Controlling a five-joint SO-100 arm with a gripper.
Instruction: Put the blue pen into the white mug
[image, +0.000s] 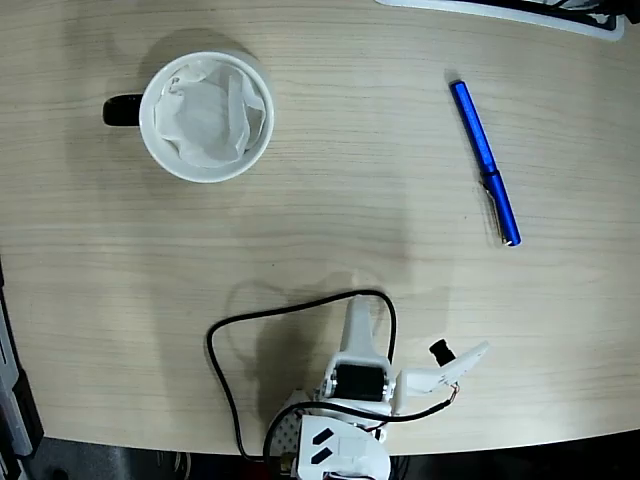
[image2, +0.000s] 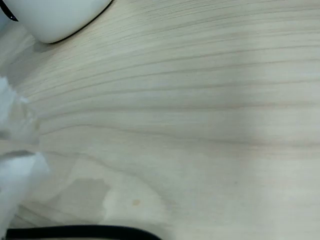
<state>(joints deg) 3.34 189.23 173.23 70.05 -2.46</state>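
Fixed view | blue pen (image: 485, 164) lying rt on table (image: 330, 200) | white mug (image: 207, 116) sitting upper-left, well apart | gripper (image: 415, 345) jaws nearly closed, holding nothing.

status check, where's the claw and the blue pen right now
Claw nearly closed, empty, low at bottom edge of fixed view. Blue pen flat on table, upper right, untouched. White mug upper left, paper inside. Nothing between claw and pen.

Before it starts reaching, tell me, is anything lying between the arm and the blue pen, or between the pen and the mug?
Nothing visible. Bare wood lies between the gripper and the pen, and between the pen and the mug. The arm's black cable loops lower left, off both paths.
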